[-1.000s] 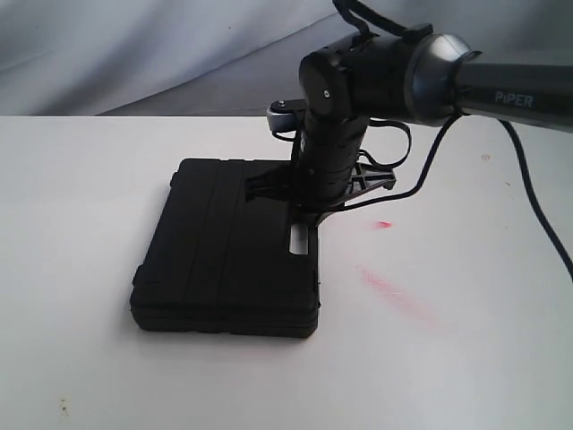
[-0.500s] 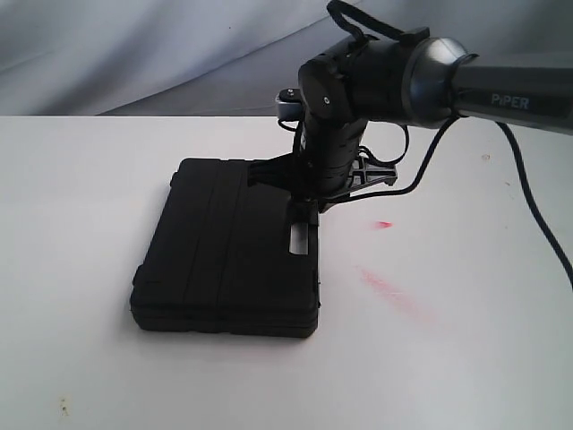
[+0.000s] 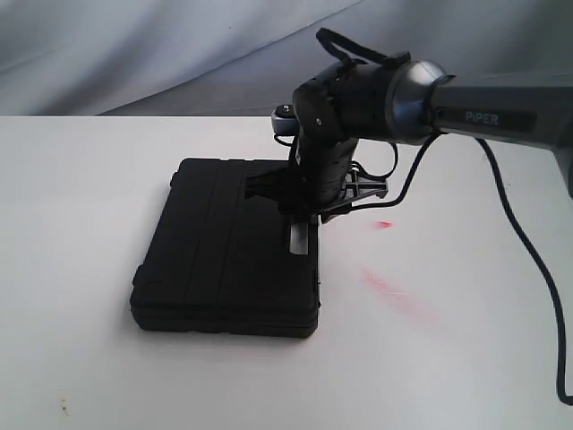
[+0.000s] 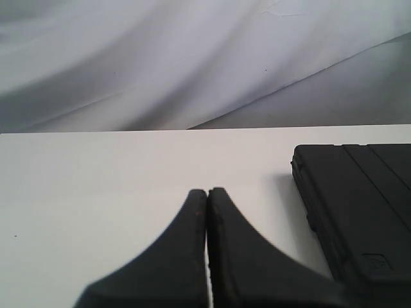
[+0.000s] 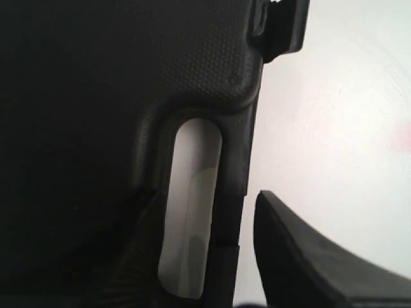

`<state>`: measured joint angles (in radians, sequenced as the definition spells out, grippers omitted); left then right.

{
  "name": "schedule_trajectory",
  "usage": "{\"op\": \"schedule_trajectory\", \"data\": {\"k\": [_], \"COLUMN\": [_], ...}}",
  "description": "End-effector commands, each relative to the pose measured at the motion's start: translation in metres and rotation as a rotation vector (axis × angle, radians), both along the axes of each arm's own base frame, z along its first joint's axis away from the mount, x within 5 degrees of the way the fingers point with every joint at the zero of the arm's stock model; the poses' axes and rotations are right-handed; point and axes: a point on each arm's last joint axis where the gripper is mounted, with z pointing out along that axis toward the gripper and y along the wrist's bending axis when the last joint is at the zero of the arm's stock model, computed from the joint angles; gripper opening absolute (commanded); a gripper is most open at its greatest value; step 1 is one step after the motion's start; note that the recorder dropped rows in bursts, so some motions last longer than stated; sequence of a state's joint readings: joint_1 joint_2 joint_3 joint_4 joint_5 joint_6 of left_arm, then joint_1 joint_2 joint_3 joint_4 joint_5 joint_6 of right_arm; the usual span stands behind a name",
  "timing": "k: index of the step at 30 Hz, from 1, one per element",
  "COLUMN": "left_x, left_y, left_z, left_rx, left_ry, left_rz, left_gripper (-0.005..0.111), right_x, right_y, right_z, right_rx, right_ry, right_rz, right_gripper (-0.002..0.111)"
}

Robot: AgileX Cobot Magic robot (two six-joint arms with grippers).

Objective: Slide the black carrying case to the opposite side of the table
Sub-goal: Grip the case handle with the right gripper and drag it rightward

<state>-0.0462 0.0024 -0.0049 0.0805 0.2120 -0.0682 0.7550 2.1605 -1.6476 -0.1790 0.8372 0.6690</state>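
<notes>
The black case lies flat on the white table, its handle slot on the right edge. My right gripper points down over that handle, open. In the right wrist view the handle bar stands between the jaws: one finger is outside the case over the table, and the other is a dark shape over the lid beside the slot. My left gripper is shut on nothing, high over the table. The case corner lies off to its side, apart from it.
Red smudges mark the table right of the case, with a smaller spot near the gripper. A black cable hangs from the right arm down to the right edge. Grey cloth backs the table.
My right gripper has opened from shut, and the wrist has shifted slightly left. The case has stayed in place.
</notes>
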Motion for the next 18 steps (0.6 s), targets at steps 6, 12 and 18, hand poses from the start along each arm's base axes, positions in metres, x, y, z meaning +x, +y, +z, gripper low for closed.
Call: {"op": "schedule_trajectory", "data": {"k": [6,12,18], "left_x": [0.000,0.000,0.000], "left_y": [0.000,0.000,0.000], "left_z": [-0.001,-0.001,-0.001], "left_rx": [-0.003,-0.003,-0.003], "left_ry": [-0.007,-0.007,-0.007], "left_rz": [0.001,0.001,0.001], "left_gripper": [0.000,0.000,0.000], "right_x": [0.002,-0.001,-0.002], "right_y": [-0.001,-0.008,-0.009], "right_z": [0.000,-0.011,-0.019], "right_rx": [-0.023,-0.049,-0.006], "right_ry": [-0.045,-0.025,-0.014], "right_rz": [0.007,-0.009,-0.025], "right_gripper": [0.042,0.042,0.042]}}
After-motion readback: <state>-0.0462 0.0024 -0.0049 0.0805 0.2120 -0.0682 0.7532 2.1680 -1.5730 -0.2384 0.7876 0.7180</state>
